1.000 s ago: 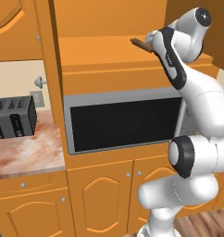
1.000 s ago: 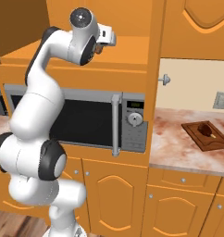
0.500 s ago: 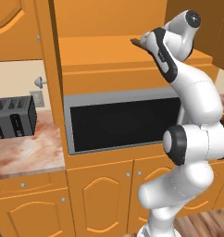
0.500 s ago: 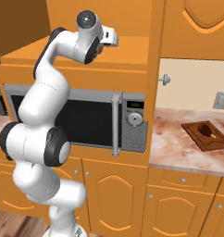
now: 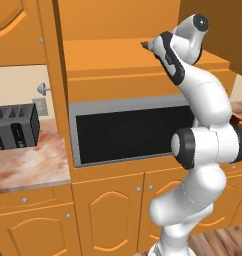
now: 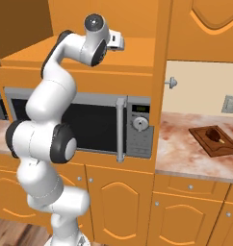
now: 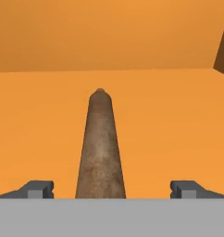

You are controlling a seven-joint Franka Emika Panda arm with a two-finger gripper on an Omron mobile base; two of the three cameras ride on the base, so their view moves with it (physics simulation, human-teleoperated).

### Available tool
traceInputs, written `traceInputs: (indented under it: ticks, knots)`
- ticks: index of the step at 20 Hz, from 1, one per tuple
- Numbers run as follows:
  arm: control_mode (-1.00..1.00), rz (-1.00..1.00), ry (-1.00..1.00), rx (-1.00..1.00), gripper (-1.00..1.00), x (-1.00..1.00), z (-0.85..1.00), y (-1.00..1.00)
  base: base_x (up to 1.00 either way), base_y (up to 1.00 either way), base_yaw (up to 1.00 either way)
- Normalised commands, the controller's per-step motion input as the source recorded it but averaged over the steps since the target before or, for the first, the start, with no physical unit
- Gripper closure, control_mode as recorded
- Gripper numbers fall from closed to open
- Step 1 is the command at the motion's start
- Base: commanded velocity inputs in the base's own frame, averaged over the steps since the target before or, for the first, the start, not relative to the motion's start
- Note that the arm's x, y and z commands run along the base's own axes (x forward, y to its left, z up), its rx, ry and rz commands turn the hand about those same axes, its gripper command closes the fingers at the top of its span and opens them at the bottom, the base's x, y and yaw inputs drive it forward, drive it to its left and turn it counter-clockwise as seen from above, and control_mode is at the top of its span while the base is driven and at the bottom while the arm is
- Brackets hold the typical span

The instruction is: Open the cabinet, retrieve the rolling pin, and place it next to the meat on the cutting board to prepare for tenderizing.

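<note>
The tall orange cabinet (image 5: 108,55) stands open, its shelf above the microwave. On that shelf lies the rolling pin (image 7: 100,143), a brown wooden cylinder running straight away from the hand; its far end (image 5: 144,44) pokes out past the hand. My gripper (image 7: 112,190) is open, with its fingertips (image 7: 37,189) wide apart on either side of the pin's near part and not touching it. The dark cutting board (image 6: 215,141) lies on the marble counter to the right, and the small reddish-brown meat (image 6: 213,132) sits on it.
A steel-framed microwave (image 6: 104,126) sits right under the cabinet shelf. A black toaster (image 5: 13,127) stands on the left counter (image 5: 28,167). Shorter orange doors (image 6: 113,202) run below. An opened cabinet door (image 5: 213,25) hangs at the upper right.
The hand has pushed further into the cabinet along the rolling pin, covering more of it. The pin has not moved.
</note>
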Motion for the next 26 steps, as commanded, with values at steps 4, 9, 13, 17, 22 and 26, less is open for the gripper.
traceInputs:
  ticks: [4, 9, 13, 17, 22, 26]
  knots:
    - [-1.0, 0.03, 0.0, 0.0, -1.0, 0.28, -0.14, 0.01, 0.0, 0.0, 0.0]
    - [-1.0, 0.04, 0.0, -0.01, 1.0, 0.25, -0.17, 0.04, 0.0, 0.0, 0.0]
    - [-1.0, 0.05, 0.0, -0.03, 1.0, 0.09, -0.31, 0.2, 0.0, 0.0, 0.0]
    - [-1.0, 0.05, 0.0, -0.01, 1.0, 0.0, -0.31, 0.24, 0.0, 0.0, 0.0]
    - [-1.0, 0.05, -0.09, 0.0, 1.0, -0.24, -0.08, 0.13, 0.0, 0.0, 0.0]
    - [-1.0, 0.03, -0.2, 0.0, 1.0, -0.78, 0.0, 0.11, 0.0, 0.0, 0.0]
